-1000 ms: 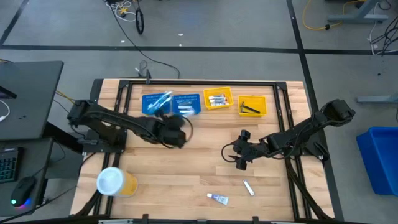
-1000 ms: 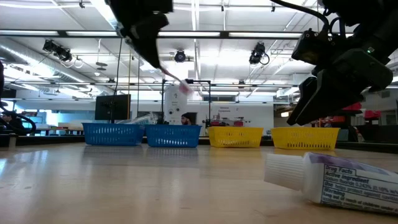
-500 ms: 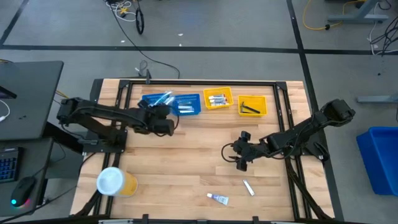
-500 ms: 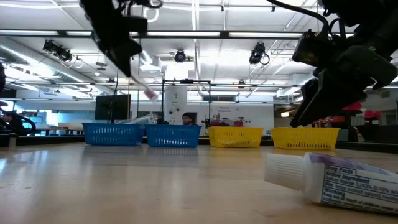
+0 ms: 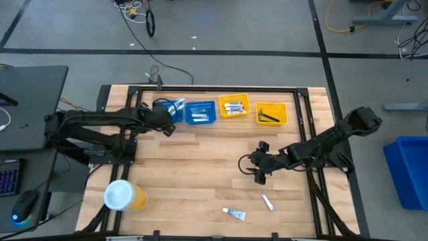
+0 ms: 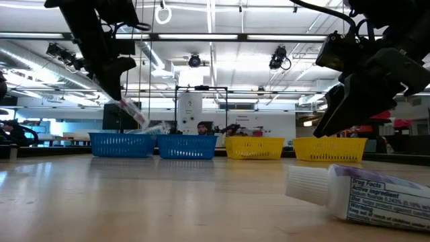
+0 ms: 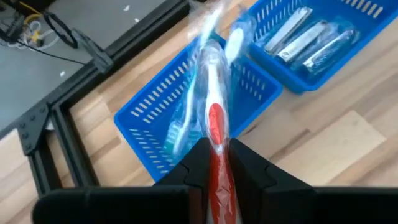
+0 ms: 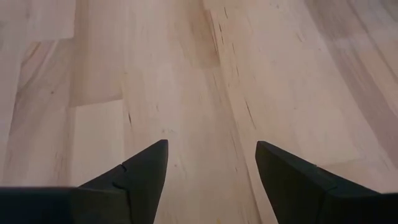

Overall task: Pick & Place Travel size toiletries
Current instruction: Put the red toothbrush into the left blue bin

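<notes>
Left gripper [image 7: 213, 163] clenched on a wrapped toothbrush [image 7: 211, 93], jaws pinching the red handle end. Long axis running straight out from the jaws, bristle end leading, pointing over the near rim of the leftmost blue tray [image 7: 149, 118]. In the high view, same gripper [image 5: 164, 120] at that tray's [image 5: 175, 118] left corner, brush tip already above the compartment where other wrapped brushes lie. In the low view, brush [image 6: 131, 111] slanting downward, its lower end hanging just above the leftmost blue tray's rim. Judged next: a short reach forward and down, then letting go, since most of the brush, handle included, is already over the tray.

Right gripper [image 5: 259, 169] mid-table, jaws spread apart, nothing between them; only wood visible past the fingers [image 8: 140, 174]. Nearest loose items: small white tube [image 5: 267, 201] and toothpaste tube [image 5: 234, 214], both toward the table's front edge, well apart from those jaws, clearly the right arm's to fetch.
</notes>
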